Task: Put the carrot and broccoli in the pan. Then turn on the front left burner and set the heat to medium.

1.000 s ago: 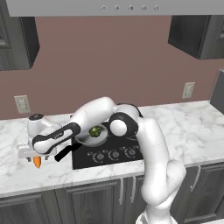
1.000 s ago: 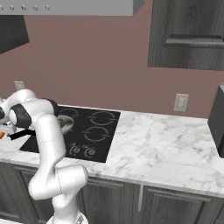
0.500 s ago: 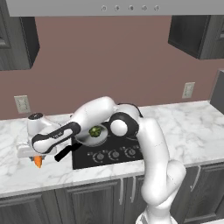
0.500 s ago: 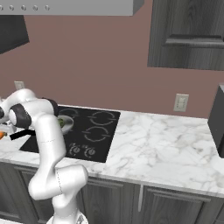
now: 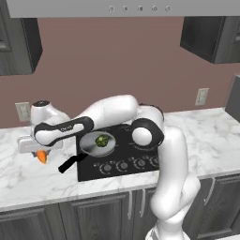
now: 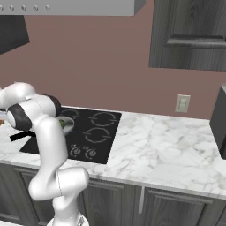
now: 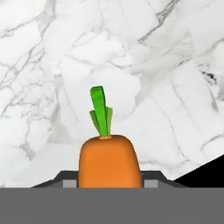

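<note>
a white marble countertop with grey veins (image 5: pixel 213 136) runs along a dusky pink wall (image 5: pixel 117 65), with a black glass cooktop (image 6: pixel 95 132) set into it; dark grey wooden cabinets (image 6: pixel 190 35) hang above, and a white wall outlet (image 6: pixel 182 103) sits just above the counter
</note>
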You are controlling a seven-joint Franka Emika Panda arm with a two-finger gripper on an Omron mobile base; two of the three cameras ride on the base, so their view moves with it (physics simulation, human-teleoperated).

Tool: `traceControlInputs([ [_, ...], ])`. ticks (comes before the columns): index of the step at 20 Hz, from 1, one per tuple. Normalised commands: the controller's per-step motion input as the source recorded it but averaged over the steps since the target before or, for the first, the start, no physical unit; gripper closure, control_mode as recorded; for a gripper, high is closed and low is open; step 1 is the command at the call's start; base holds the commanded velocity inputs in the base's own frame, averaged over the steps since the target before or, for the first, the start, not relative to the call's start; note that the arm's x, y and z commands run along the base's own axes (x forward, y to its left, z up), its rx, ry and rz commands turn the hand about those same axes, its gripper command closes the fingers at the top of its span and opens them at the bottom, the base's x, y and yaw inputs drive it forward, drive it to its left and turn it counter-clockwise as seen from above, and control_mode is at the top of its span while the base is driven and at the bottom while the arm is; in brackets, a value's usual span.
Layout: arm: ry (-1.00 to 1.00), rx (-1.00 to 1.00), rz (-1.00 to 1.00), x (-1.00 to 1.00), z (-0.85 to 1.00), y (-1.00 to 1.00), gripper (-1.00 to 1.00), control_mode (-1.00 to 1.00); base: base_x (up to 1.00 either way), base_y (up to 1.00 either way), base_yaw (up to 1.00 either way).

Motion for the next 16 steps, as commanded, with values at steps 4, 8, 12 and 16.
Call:
traceControlInputs([
  [4, 0.0, 0.09, 0.07, 0.02, 0.38, -0.89, 1.0, -1.0, 0.0, 0.0, 0.0],
  [8, 0.0, 0.11, 0.05, 0.06, 0.35, -1.0, 1.0, -1.0, 0.0, 0.0, 0.0],
  [12, 0.0, 0.14, 0.01, 0.0, 0.39, -1.0, 1.0, -1.0, 0.0, 0.0, 0.0],
  [16, 0.03, 0.09, 0.0, 0.26, 0.08, -1.0, 1.0, -1.0, 0.0, 0.0, 0.0],
])
